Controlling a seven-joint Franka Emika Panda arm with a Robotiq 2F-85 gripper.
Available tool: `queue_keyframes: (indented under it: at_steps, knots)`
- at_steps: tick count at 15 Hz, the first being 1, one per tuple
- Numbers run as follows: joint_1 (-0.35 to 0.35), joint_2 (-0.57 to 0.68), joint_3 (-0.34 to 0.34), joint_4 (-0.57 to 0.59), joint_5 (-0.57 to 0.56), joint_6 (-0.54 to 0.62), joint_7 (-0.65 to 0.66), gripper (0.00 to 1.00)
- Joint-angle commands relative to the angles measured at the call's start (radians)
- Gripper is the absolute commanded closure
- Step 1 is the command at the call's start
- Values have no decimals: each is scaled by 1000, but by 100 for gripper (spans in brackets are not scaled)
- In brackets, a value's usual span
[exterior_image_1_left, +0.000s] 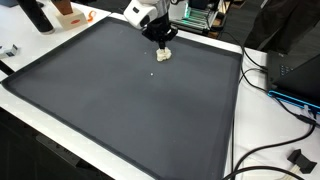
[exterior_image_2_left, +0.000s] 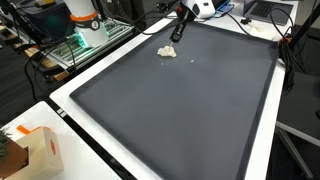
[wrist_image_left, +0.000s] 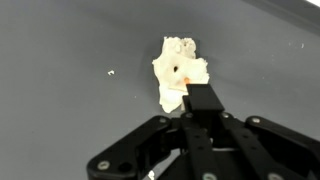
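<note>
Cream lump (wrist_image_left: 178, 70): crumpled, irregular; lies on dark mat (exterior_image_1_left: 130, 110) near its far edge, desk (exterior_image_1_left: 240, 115) beneath. Pincer (wrist_image_left: 198, 97): fingers slightly apart, tip touching lump's near side, apparently a bit of it pinched. White crumb (wrist_image_left: 110, 72): loose on mat, apart from lump. Progress, by judgement: contact made; lump not lifted, not off mat.

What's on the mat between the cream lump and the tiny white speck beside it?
Nothing: in the wrist view, only bare dark mat separates the cream lump from the white speck.
</note>
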Motion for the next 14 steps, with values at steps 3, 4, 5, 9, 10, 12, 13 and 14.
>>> queue_keyframes:
  at_steps: [3, 4, 5, 9, 10, 12, 13, 14]
  knots:
    - [-20, 9, 12, -25, 31, 44, -23, 97]
    - [-21, 12, 12, -26, 33, 44, -24, 97]
    - [-21, 13, 13, -28, 34, 46, -24, 97]
    - [-23, 18, 13, -36, 38, 51, -27, 97]
    - [-24, 20, 13, -39, 41, 54, -28, 97]
    - [-27, 21, 13, -44, 47, 57, -32, 97]
    - [-30, 19, 14, -48, 53, 62, -37, 97]
    - [-31, 18, 14, -50, 56, 63, -38, 97]
